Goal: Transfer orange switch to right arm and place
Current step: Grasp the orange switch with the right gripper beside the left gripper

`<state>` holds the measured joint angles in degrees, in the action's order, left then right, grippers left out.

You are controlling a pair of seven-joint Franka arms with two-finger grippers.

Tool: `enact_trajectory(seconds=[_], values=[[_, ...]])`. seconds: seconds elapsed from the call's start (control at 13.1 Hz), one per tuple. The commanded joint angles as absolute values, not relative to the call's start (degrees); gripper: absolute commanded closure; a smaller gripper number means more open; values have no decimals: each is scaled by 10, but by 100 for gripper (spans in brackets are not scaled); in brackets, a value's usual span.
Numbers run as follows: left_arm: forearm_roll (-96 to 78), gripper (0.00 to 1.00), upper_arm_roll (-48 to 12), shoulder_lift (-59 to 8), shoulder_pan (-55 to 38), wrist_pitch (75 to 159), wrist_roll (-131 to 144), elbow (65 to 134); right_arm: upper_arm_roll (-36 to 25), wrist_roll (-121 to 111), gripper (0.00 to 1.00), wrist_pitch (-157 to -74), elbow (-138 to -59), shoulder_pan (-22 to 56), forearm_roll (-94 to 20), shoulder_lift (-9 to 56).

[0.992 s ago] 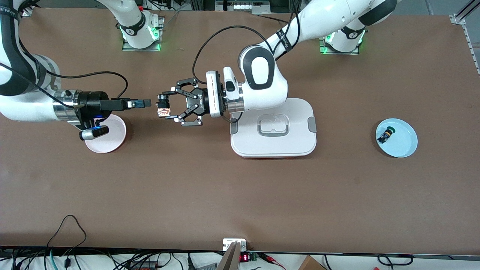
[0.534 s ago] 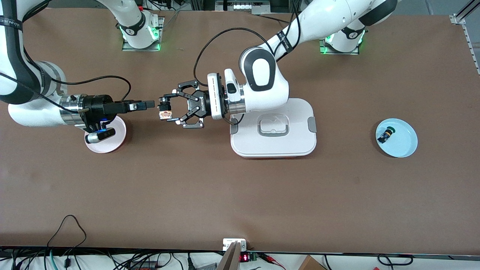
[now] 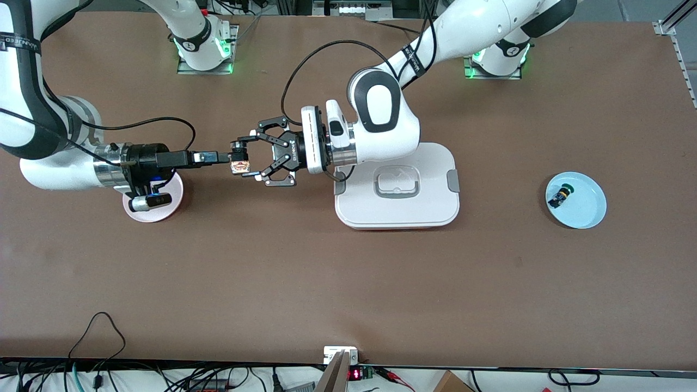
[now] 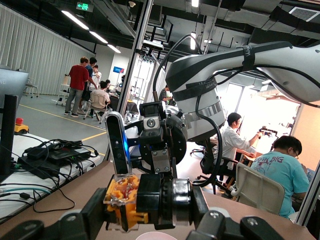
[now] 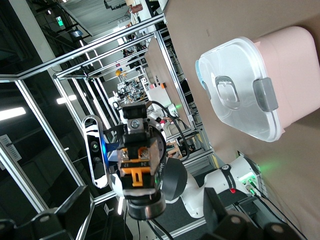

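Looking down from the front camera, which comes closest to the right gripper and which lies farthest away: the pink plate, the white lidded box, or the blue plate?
From the right gripper:
1. Pink plate, under that arm's wrist, at the right arm's end.
2. White lidded box, mid-table under the left arm.
3. Blue plate, on the left arm's side of the table, holding a small switch.
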<state>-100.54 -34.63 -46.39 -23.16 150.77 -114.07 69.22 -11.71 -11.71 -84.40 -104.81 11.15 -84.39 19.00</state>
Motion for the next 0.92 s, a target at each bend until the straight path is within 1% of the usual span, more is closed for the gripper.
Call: enact_trajectory(seconds=[0.0,0.84], values=[[-1022,100,-341,-471,-243,1513,-1154,671,-119,-126,0,-843,-1024,121,-854,207],[-1022,100,-342,-472,-243,1513,-1150,661,-118,-134,0,-843,-1021,134,-858,215]])
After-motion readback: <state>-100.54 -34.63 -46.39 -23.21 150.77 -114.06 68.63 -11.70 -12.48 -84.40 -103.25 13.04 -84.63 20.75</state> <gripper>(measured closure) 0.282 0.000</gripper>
